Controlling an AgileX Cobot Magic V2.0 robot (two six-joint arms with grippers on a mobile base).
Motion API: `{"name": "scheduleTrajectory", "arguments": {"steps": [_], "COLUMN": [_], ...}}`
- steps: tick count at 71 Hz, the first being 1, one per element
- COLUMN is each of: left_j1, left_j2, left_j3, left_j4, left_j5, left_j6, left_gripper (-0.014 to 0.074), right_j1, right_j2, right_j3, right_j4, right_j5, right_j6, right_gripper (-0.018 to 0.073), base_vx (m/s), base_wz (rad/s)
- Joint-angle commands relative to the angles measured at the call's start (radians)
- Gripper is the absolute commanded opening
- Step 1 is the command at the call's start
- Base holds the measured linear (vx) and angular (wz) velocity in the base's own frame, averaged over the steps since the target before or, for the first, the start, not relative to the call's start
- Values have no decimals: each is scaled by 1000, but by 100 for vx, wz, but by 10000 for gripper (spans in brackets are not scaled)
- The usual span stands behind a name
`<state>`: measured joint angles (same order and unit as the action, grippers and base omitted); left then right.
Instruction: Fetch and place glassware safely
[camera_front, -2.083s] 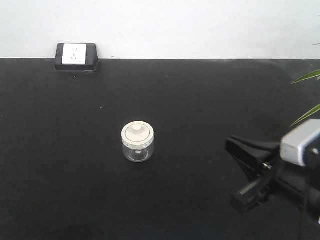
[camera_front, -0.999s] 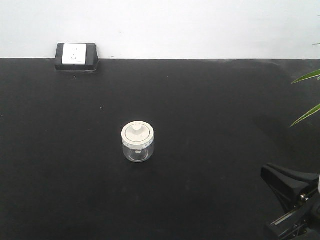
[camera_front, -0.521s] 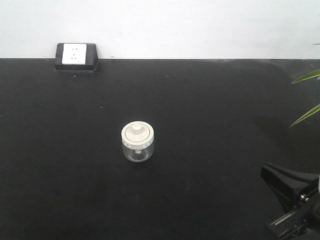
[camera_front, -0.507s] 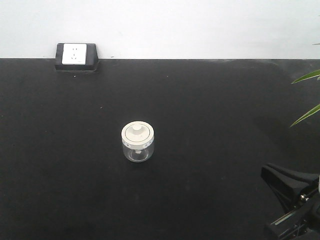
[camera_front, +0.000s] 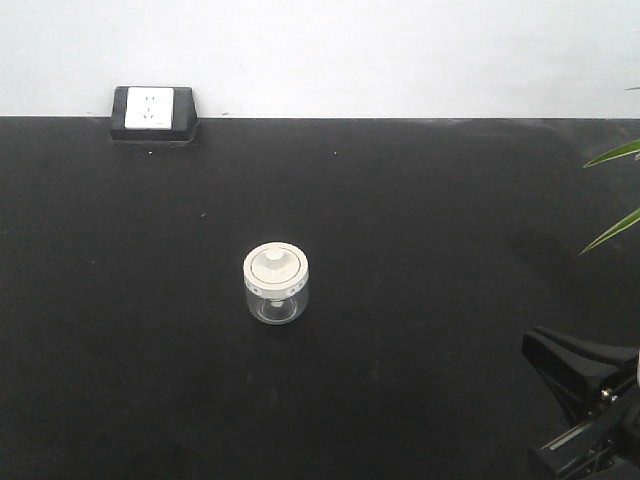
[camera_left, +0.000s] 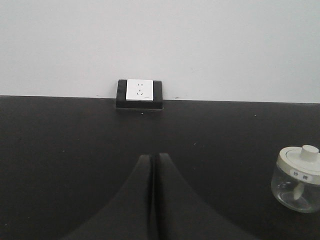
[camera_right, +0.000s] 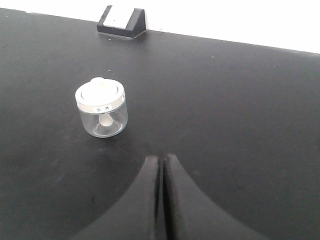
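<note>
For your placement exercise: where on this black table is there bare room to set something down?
Bare stretches lie between the jar and the socket box, left of the jar, and right of it up to the leaves. Only the near right corner is taken, by the right gripper.

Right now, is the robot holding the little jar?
No. Both the left gripper and right gripper are shut on nothing; the jar stands alone.

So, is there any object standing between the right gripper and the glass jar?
Nothing visible. In the right wrist view only bare black table lies between the right gripper, jaws together, and the glass jar. The wall socket sits far behind.
</note>
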<state>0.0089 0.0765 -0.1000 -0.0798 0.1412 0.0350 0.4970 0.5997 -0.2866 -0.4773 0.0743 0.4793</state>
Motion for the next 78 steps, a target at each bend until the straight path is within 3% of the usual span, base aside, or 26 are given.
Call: {"name": "scheduleTrajectory", "arguments": {"steps": [1,9,14,23,78], "left_j1": [-4,-4,-4,-5,-5], "left_j2": [-50,-108,-99,-102,-101], "left_j3": [40,167,156,159,157], "left_j4": [-20,-18,6,71,70], "left_j5": [-41,-141,-59,-56,-76], "left_j6": [14,13,6,-13,-29], "left_gripper": [-7,-7,-7,-7,-7], "right_j1": [-5,-5,-5,-5,-5], "right_j2": [-1,-1,-1,-1,-1], "right_j3": [-26,-26,-26,-26,-26], "right_j4": [-4,-4,-5,-5,-5], "right_j5": [-57,-57,-57,-57,-57], "right_j6": [1,1,1,1,1], "right_gripper": [-3,-3,-3,-3,-3], "base_vx": [0,0,0,0,0], "base_wz": [0,0,0,0,0]}}
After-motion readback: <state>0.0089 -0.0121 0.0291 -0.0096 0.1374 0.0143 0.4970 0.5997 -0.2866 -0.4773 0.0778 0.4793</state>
